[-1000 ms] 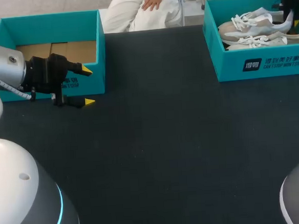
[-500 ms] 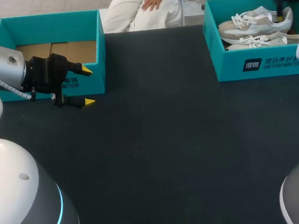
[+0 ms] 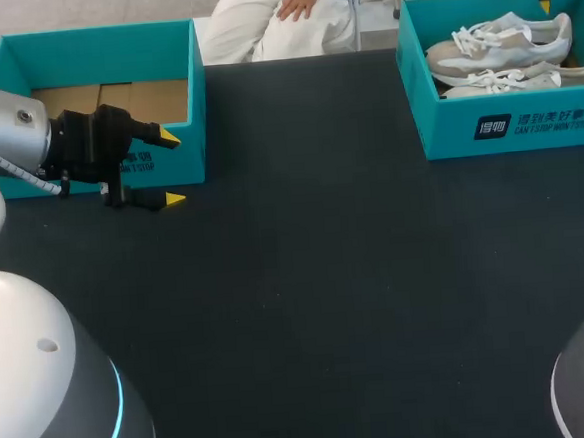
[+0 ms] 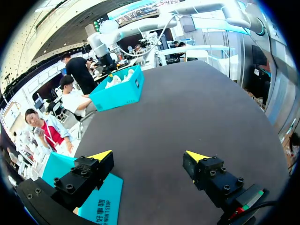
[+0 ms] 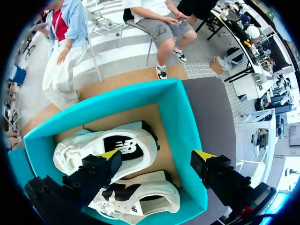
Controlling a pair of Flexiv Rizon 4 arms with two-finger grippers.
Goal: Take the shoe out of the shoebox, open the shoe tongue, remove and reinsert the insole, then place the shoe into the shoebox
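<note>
The teal shoebox (image 3: 511,123) stands at the table's far right with two white and beige shoes in it. One shoe (image 3: 500,42) lies sole down, and the other shoe (image 3: 503,81) lies in front of it. My right gripper (image 5: 158,154) hangs open above the box (image 5: 183,117), holding nothing. Under it lie the shoe (image 5: 105,150) and the second shoe (image 5: 140,199). My left gripper (image 3: 172,168) is open and empty at the table's left, far from the shoes. In the left wrist view the left gripper (image 4: 149,156) faces the far shoebox (image 4: 119,93) across the mat.
A second teal box (image 3: 100,52) with a cardboard floor stands at the far left, right behind my left gripper. Its corner (image 4: 101,206) shows under one left finger. The black mat (image 3: 306,278) covers the table between the boxes.
My right gripper opened, let go of the shoe's heel and rose out of the shoebox. The shoe settled flat in the box. The left arm kept still.
</note>
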